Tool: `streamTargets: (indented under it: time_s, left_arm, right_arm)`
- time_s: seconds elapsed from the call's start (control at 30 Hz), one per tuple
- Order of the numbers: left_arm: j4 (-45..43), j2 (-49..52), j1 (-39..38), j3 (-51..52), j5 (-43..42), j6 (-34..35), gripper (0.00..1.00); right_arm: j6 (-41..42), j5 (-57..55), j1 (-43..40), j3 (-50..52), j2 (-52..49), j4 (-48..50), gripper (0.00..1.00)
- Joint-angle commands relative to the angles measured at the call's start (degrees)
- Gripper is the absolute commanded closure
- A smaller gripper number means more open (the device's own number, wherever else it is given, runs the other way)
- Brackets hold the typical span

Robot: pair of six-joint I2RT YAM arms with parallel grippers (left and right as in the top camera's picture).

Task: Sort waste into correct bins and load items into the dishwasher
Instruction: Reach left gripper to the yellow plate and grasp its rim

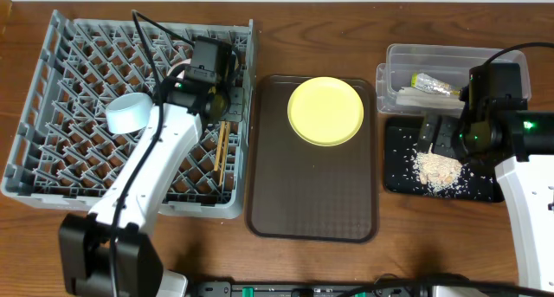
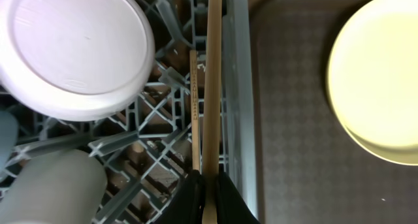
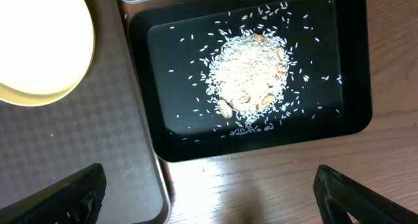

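Faint print runs along one chopstick (image 2: 194, 106), but it is too small to read.

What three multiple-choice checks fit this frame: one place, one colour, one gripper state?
1. Where is the yellow round plate?
A) grey pegged dish rack
B) brown flat serving tray
C) clear plastic tub

2. What colour is the shallow rectangular tray holding the beige rice-like scraps?
A) clear
B) brown
C) black

3. How is the left gripper?
A) shut on a thin wooden chopstick
B) open and empty
C) shut on the plate

1 B: the overhead view shows the plate lying on the brown tray.
2 C: the right wrist view shows the scraps on a black tray.
3 A: the left wrist view shows the fingers closed round the chopstick.
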State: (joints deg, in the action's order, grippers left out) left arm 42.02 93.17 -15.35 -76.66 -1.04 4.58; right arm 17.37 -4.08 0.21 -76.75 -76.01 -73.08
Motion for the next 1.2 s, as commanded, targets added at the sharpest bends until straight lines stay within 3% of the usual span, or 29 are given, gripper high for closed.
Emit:
streamTargets:
  time_s: [0.0, 0.1, 0.17, 0.23, 0.3, 0.43, 0.5, 0.67, 0.97, 1.17]
  left_arm:
    - [-0.37, 2.47, 0.17, -0.26, 0.66, -0.87, 0.92]
    - [-0.9, 3.58, 0.17, -0.26, 0.66, -0.9, 0.85]
    - [-1.11, 3.78, 0.2, -0.26, 0.66, -0.9, 0.73]
    - [-1.51, 3.58, 0.17, -0.31, 0.63, -0.87, 0.47]
    - [-1.2, 2.84, 0.17, -1.22, -0.68, -0.09, 0.36]
    - [-0.94, 0.04, 0.17, -4.31, -15.43, 0.44, 0.34]
    - [-0.98, -0.5, -0.35, -5.88, -19.82, 3.85, 0.32]
    - [-3.17, 0.48, -5.92, -5.97, -15.1, 4.13, 0.27]
    - [-12.02, 9.09, -21.57, -5.53, -9.6, -11.17, 0.26]
    - [-15.41, 17.9, -26.34, -5.53, -9.6, -12.33, 0.25]
  right_arm:
    - [-0.7, -0.15, -0.24, -0.15, 0.24, -0.07, 0.01]
    - [-0.7, -0.15, -0.24, -0.15, 0.24, -0.07, 0.01]
    - [-0.7, -0.15, -0.24, -0.15, 0.24, -0.07, 0.01]
    - [-0.7, -0.15, -0.24, -0.15, 0.24, -0.09, 0.01]
    - [-0.7, -0.15, -0.24, -0.17, 0.24, -0.07, 0.01]
    - [-0.7, -0.15, -0.24, -0.15, 0.24, -0.04, 0.01]
    - [-0.7, -0.15, -0.24, -0.15, 0.26, -0.02, 0.01]
    - [-0.7, -0.15, -0.24, -0.17, 0.24, 0.02, 0.01]
    - [-0.68, -0.15, -0.24, -0.17, 0.26, 0.0, 0.01]
    - [-0.7, -0.15, -0.24, -0.15, 0.24, 0.0, 0.01]
